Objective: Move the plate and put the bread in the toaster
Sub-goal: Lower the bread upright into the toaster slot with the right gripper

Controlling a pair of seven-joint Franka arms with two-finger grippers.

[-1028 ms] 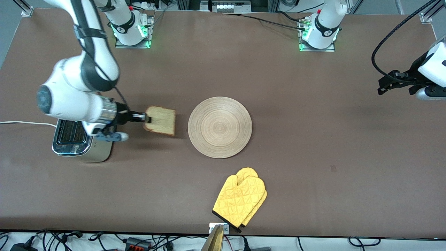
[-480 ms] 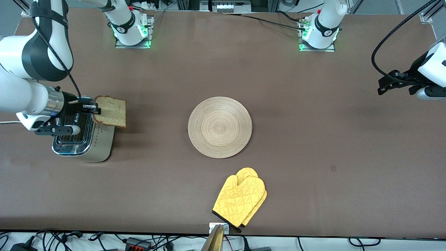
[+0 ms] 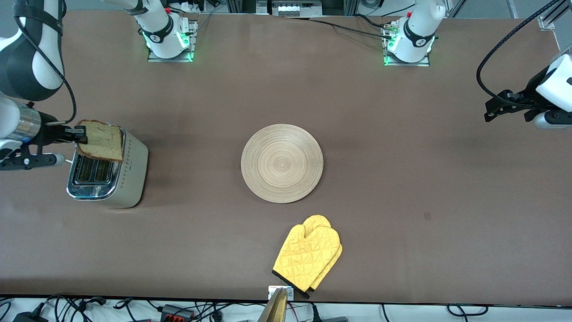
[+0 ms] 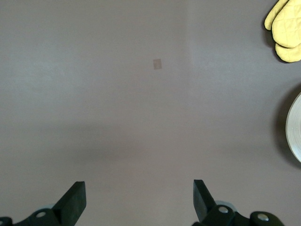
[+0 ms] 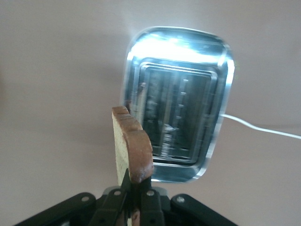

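The right tool (image 3: 82,133) pinches a pale, brown-crusted bread slice (image 3: 100,139) on edge over the beige, chrome-topped toaster (image 3: 107,172). The round tan wooden plate (image 3: 282,163) lies mid-desk. The left tool (image 4: 138,200) waits, fingers spread, above bare desk.

One plate (image 3: 282,163), one slice of bread (image 3: 101,140), one toaster (image 3: 107,172) with two slots and one white cord (image 5: 261,128). One pair of yellow oven mitts (image 3: 308,256), stacked. Two robot arms, so two grippers: right gripper (image 3: 77,134), left gripper (image 4: 138,202).
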